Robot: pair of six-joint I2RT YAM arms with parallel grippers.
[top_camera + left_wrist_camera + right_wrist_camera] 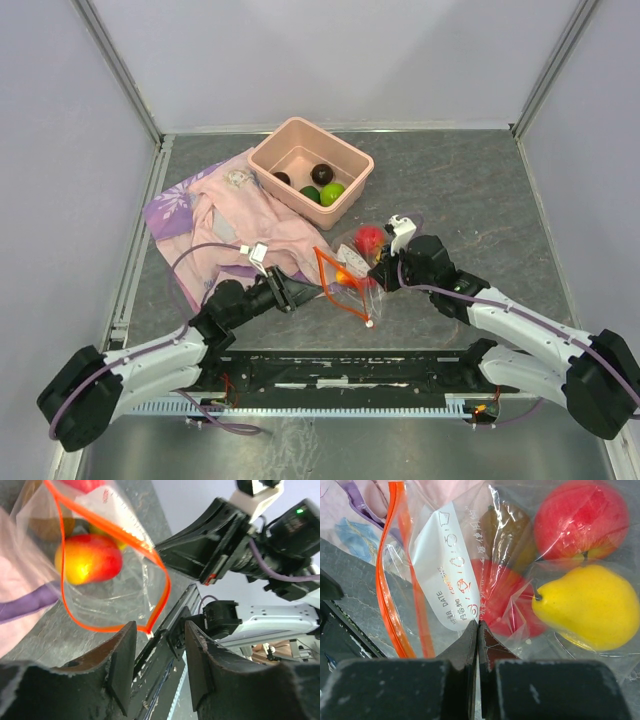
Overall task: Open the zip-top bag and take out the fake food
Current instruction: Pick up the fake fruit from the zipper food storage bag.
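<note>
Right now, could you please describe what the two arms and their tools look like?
The left arm and right arm have white links between bulky black joints, each trailed by a purple cable. The left tool and right tool each have two flat black fingers with scuffed edges, beside a small white camera block.

**Robot test cell, laboratory type**

Enclosed bench. Grey stone-look table (pixel 470 190). Plain white panels (pixel 340 50) on three sides, joined by metal corner posts (pixel 120 70). Left arm (pixel 150 365) and right arm (pixel 530 325), black and white, fixed to a black rail (pixel 340 368) at the near edge. Purple cable (pixel 200 250) exposed. Plastic fruit (pixel 331 192) as props.
</note>
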